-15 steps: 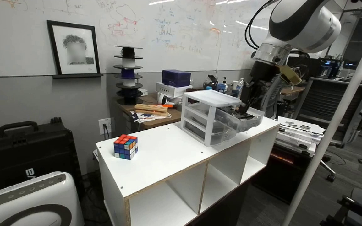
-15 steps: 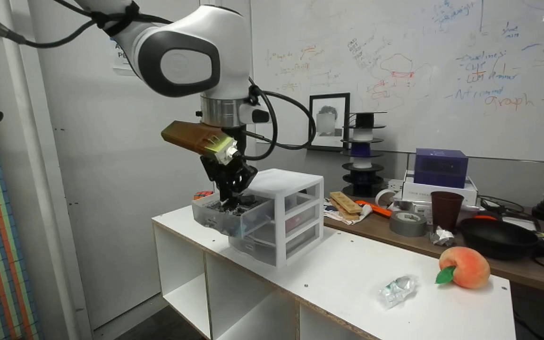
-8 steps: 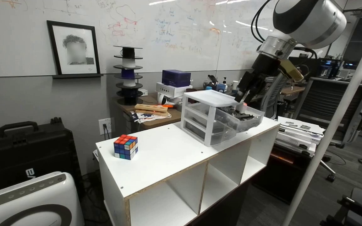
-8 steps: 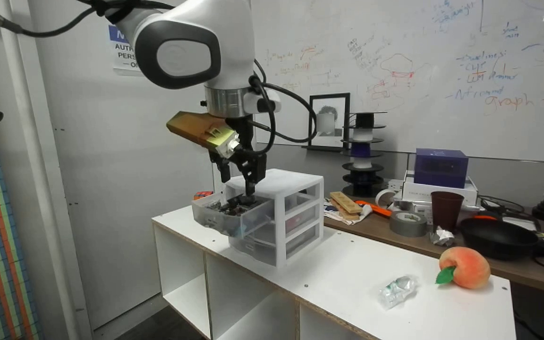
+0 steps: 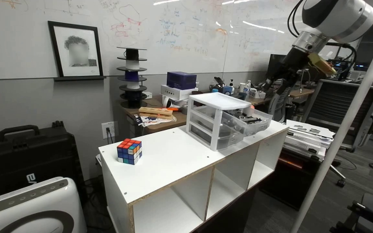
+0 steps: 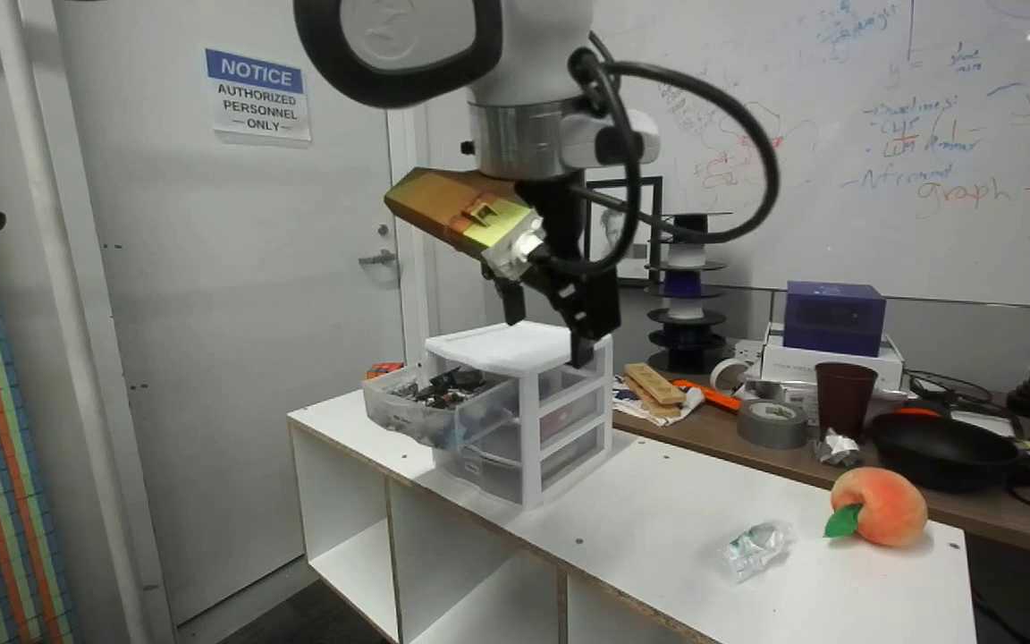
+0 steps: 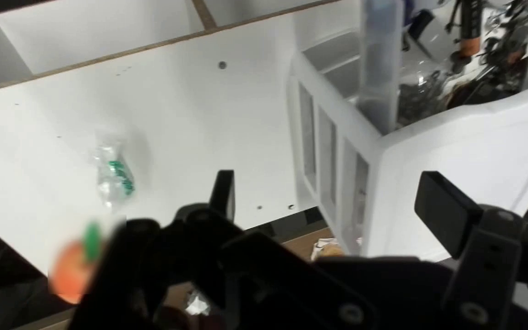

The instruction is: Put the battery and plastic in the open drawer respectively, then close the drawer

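Observation:
The gripper (image 6: 549, 334) hangs over the white three-tier drawer unit (image 6: 515, 347), its fingers (image 7: 447, 213) wide apart with nothing between them. The unit's top drawer (image 6: 417, 419), frosted and translucent, is pulled out and holds a jumble of dark parts. Among them in the wrist view lies a black cylinder with an orange end, apparently the battery (image 7: 470, 23). A crumpled clear piece of plastic (image 6: 755, 549) with green print rests on the white shelf top; in the wrist view this plastic (image 7: 113, 176) is left of the fingers.
A peach with a leaf (image 6: 880, 506) sits beside the plastic on the white cubby shelf (image 6: 649, 528). A Rubik's cube (image 5: 129, 151) stands at the shelf's far end. Behind is a brown desk with a tape roll (image 6: 772, 424), a cup and a black pan (image 6: 944, 452).
The gripper has opened and lifted out of the drawer. It has moved up and across above the unit, toward the plastic's side. Drawer, plastic and peach have stayed in place.

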You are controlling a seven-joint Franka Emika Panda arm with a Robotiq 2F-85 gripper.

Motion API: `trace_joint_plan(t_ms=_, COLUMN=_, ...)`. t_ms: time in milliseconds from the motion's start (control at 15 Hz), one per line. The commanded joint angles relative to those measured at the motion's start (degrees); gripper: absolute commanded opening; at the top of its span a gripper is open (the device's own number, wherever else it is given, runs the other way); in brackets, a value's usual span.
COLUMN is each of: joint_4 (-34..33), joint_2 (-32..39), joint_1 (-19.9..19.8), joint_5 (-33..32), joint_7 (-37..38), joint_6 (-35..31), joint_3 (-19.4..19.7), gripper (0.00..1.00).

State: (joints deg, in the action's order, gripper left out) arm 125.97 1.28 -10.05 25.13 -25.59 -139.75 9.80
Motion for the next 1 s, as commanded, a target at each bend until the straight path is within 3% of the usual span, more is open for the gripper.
trace_joint_plan(t_ms=0, joint_4=-8.47, joint_2=7.43, joint_1=-2.65, joint_5=3.13, joint_7=0.74, joint_6=1.88, joint_3=1.65, gripper=1.00)
trace_joint_plan(t_ms=400, joint_4=-21.45, joint_2=22.26, joint_1=-7.21, joint_5=4.02, joint_7=2.82, joint_6=3.94, joint_3=-1.09, gripper=1.00)
trace_joint_plan(t_ms=933, joint_4=-39.62, joint_2=41.44, joint_1=-6.51, joint_5=-3.81, joint_7=18.17, joint_6=1.67, joint_3=-3.34, gripper=1.00)
